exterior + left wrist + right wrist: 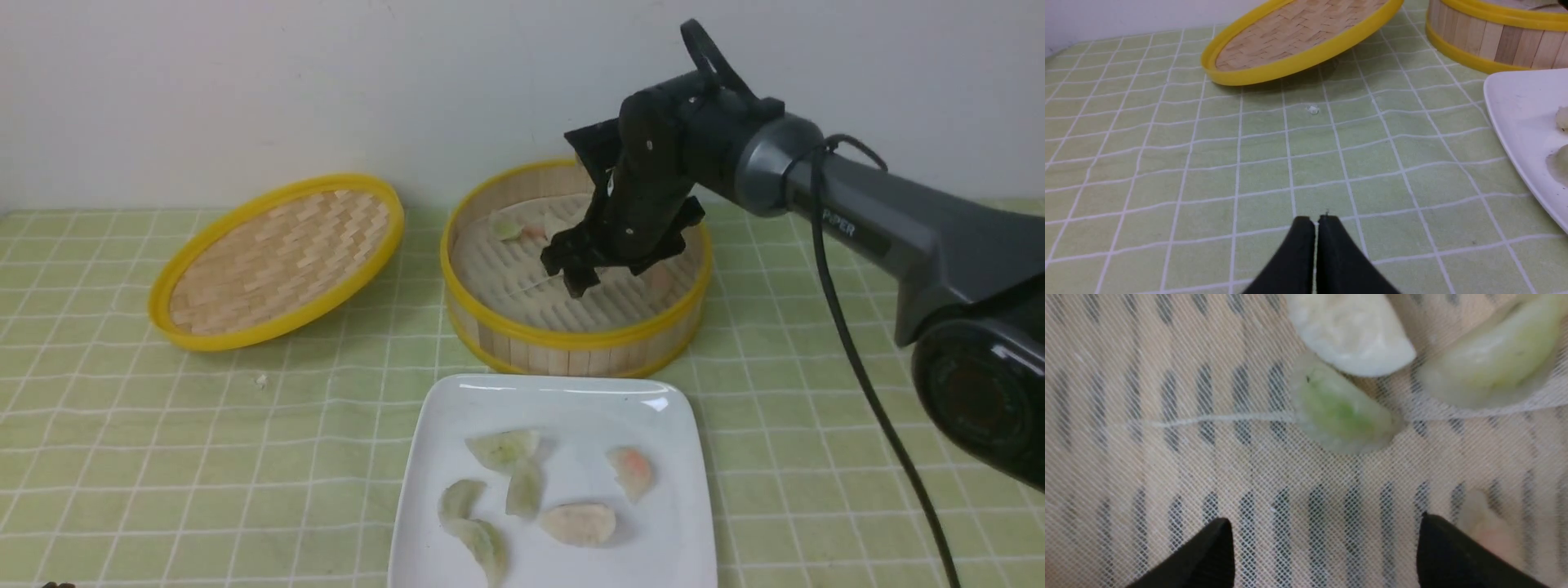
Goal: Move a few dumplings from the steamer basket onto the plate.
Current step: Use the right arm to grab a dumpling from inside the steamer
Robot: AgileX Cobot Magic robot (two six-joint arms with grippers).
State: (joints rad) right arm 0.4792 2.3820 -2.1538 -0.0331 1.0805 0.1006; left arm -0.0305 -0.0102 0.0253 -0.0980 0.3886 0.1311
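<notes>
A: How is the left gripper [1314, 222] set?
B: Fingers together, holding nothing, over the tablecloth [1208, 163].
A: And the dumplings [580, 523]?
B: Six lie on the plate [653, 408]; more sit in the steamer basket [571, 343] behind it.
A: The right gripper [1323, 526]?
B: It's inside the basket with fingers wide apart and empty. A green dumpling [1341, 412] lies just beyond the tips.

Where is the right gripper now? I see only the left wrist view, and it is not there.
Observer: The right gripper is low inside the steamer basket, jaws open, holding nothing.
Operator: Is anything near it to pick?
Observer: Yes, a green dumpling lies on the mesh liner just ahead of its jaws.
Operator: How many are on the plate?
Observer: I count six dumplings there.
</notes>
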